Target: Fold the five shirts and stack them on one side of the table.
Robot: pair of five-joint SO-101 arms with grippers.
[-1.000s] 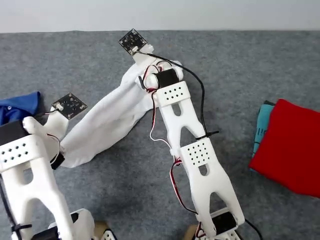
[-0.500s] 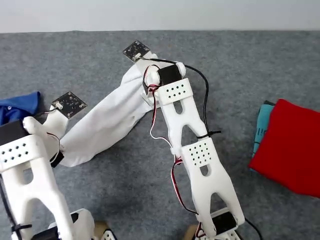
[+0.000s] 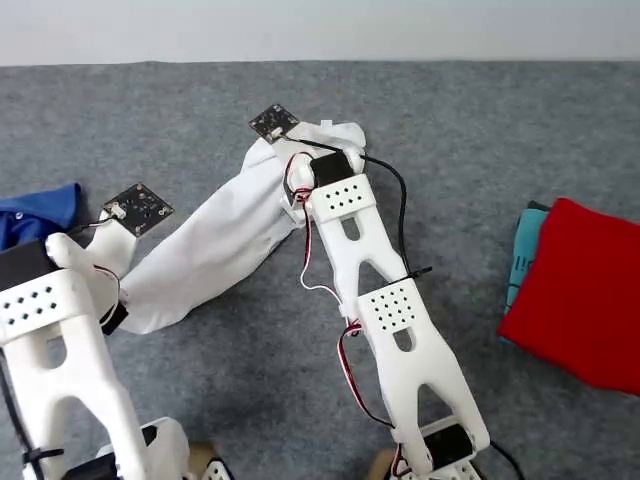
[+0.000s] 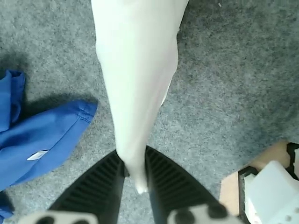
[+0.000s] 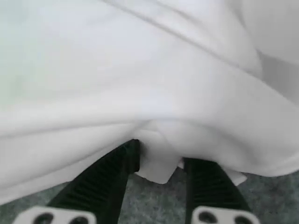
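A white shirt [image 3: 215,235] lies stretched in a long band across the grey carpet, from the left arm up to the right arm. My left gripper [image 4: 134,175] is shut on the white shirt's [image 4: 138,79] near end, the cloth pinched between its black fingers [image 4: 105,179]. At the far end, my right gripper [image 5: 159,161] is closing on a fold of the white shirt [image 5: 140,84], under the wrist [image 3: 325,160]. A blue shirt [image 3: 40,212] lies crumpled at the left edge; it also lies beside the left gripper as the blue shirt [image 4: 42,135].
A folded red shirt [image 3: 580,290] lies on a teal one [image 3: 524,250] at the table's right edge. The grey carpet [image 3: 500,130] is bare between that stack and the right arm. A white wall runs along the far edge.
The right arm has come down onto the far end of the white shirt, and its gripper is closing on the cloth. The left arm has not moved.
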